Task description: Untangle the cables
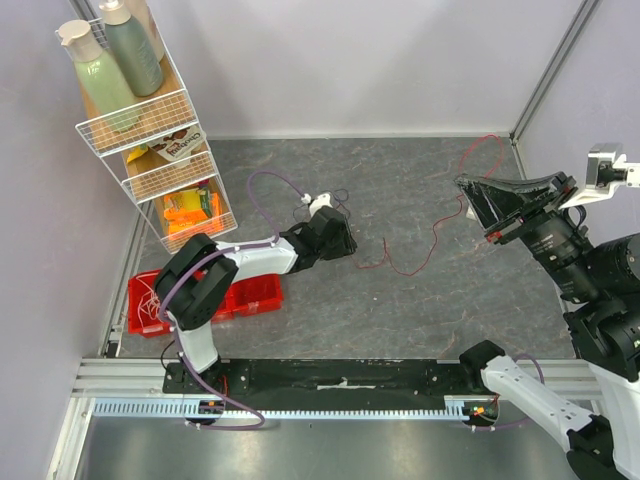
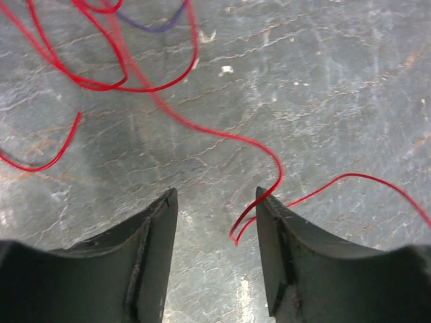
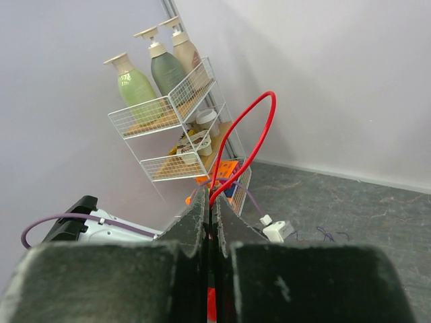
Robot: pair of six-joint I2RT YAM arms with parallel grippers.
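Observation:
A thin red cable (image 1: 432, 235) runs from a loop by the far right wall down across the dark table to mid-table. My right gripper (image 1: 462, 183) is shut on it and holds it above the table; in the right wrist view (image 3: 211, 202) a red loop (image 3: 264, 121) rises out of the closed jaws. My left gripper (image 1: 345, 240) is open and low over the table. In the left wrist view (image 2: 215, 195) a bend of the red cable (image 2: 237, 235) lies between the fingers, close to the right finger (image 2: 283, 235). A dark purple cable (image 2: 155, 28) lies beyond.
A white wire rack (image 1: 160, 150) with bottles (image 1: 105, 75) and packets stands at the far left. A red bin (image 1: 250, 297) holding thin white wires (image 1: 150, 297) sits by the left arm's base. Walls close off the back and right.

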